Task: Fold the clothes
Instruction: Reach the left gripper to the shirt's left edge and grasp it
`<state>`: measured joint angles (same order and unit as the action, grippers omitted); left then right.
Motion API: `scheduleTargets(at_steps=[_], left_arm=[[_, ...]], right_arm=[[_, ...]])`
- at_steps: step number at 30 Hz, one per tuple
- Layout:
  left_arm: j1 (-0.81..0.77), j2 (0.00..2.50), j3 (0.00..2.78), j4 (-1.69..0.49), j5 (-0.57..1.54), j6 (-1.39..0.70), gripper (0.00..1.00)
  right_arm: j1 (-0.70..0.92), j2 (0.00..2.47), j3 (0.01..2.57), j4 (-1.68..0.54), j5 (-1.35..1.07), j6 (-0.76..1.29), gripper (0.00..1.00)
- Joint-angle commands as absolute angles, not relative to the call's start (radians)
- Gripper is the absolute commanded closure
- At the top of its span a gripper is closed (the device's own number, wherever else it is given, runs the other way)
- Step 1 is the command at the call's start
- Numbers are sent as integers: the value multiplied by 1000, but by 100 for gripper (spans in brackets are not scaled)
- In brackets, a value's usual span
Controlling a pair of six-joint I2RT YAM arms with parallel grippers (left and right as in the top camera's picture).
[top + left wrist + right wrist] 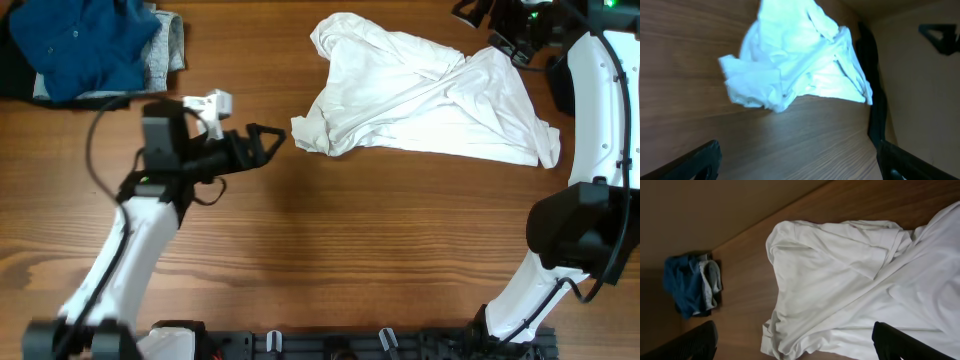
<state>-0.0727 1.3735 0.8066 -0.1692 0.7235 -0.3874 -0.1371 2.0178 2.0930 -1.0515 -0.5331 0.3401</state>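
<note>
Since the white T-shirt [420, 95] lies crumpled just right of centre, overhead suggests light, limp cotton. The left gripper [268, 138] gapes empty just left of its bunched corner, the right gripper [503, 30] at its far edge. Left wrist: that corner looks pinchable. Right wrist: fingers wide, empty, over creased cloth.
</note>
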Motion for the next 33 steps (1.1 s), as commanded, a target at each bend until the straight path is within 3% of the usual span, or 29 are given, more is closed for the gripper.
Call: scheduleTargets(at_steps=[1, 5, 11, 15, 17, 19, 23, 26, 33], left_arm=[[-177, 1455, 819, -70, 725, -455, 0], [-275, 1507, 824, -49, 416, -620, 1], [-284, 1534, 824, -171, 294, -649, 0], [-260, 1538, 824, -197, 286, -648, 2], [-261, 1539, 824, -192, 286, -636, 16], [-263, 1547, 824, -183, 286, -636, 20], [-264, 1594, 824, -133, 296, -636, 19], [-265, 1630, 825, -79, 337, -639, 13], [-265, 1685, 825, 53, 351, -721, 18]], right_arm=[[-132, 2030, 2086, -1049, -516, 341, 0], [-132, 2037, 2086, -1058, -516, 339, 0], [-130, 2038, 2086, -1072, -503, 313, 0], [-130, 2038, 2086, -1074, -474, 315, 0], [-130, 2038, 2086, -1074, -471, 314, 0], [-129, 2038, 2086, -1075, -471, 314, 0], [-127, 2038, 2086, -1074, -467, 314, 0], [-127, 2038, 2086, -1075, -465, 313, 0], [-127, 2038, 2086, -1085, -436, 313, 0]])
